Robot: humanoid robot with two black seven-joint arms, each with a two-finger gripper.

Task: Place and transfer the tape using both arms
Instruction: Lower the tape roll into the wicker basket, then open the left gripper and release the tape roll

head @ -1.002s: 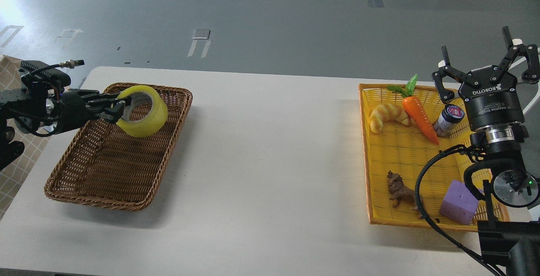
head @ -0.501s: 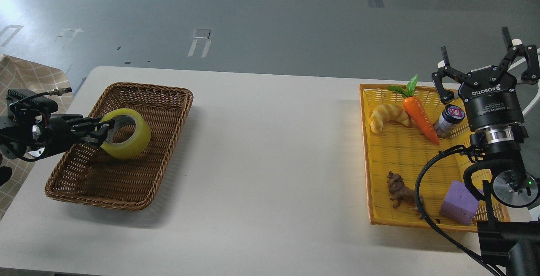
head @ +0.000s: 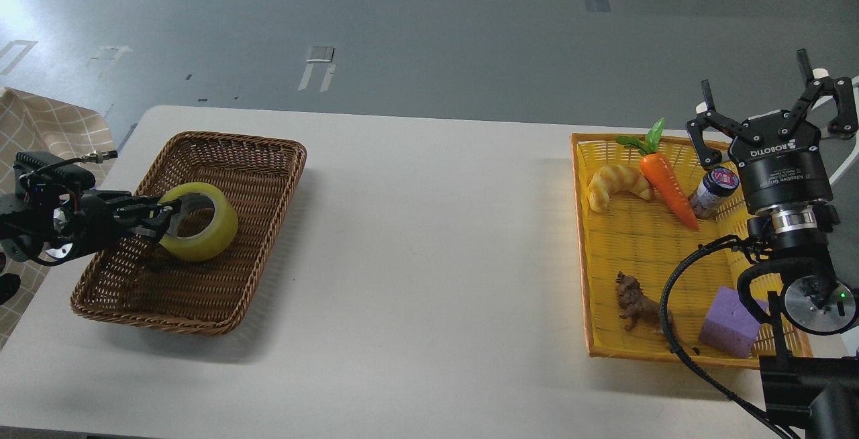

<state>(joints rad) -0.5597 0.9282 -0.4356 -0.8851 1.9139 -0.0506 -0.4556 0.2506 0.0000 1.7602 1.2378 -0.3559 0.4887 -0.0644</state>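
A white worktop (head: 416, 237) carried two baskets: a brown wicker basket (head: 262, 150) on the left and a yellow basket (head: 644, 237) on the right. The left claw (head: 164, 217) reached in from the left edge and gripped the tape (head: 208, 231), a wide yellow roll, with one finger inside the grey core and the other outside the wall.

Over the last second the roll had come down. One second earlier it was held above the far end of the wicker basket, near the back rim. Half a second earlier it was lower and nearer the middle. At this moment it sat low inside the wicker basket, seemingly resting on or just above the woven floor, tilted slightly. The claw had not let go.

The right claw (head: 772, 113) stood upright above the far right corner of the yellow basket, fingers spread wide and empty, and had dropped only slightly. The yellow basket held a toy croissant (head: 617, 184), a carrot (head: 668, 187), a small jar (head: 713, 190), a toy lion (head: 637, 301) and a purple block (head: 731, 321).

The placing appeared nearly finished; releasing the roll looked like the remaining step.
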